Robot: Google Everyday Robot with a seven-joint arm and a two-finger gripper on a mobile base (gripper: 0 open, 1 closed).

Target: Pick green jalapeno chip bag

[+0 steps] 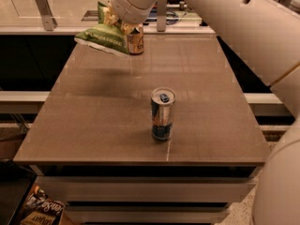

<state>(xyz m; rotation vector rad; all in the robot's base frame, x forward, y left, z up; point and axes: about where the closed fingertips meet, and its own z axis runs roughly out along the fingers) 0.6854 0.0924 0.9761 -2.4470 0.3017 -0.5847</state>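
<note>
**Bag in the air at the far-left of the counter**

Your gripper [112,18] is up at the far-left corner of the counter [93,121], its jaws pinched onto the top edge of the green jalapeno chip bag [104,36]. The bag hangs clear of the surface, tilted, its wide end swung out to the left, and its shadow lies on the counter below it.

Just behind the bag, partly hidden by it, stands a brown can [136,41]. A blue-and-silver can [162,114] stands upright mid-counter, well apart from the bag.

Your white arm [225,18] sweeps in from the right across the top of the view.
</note>
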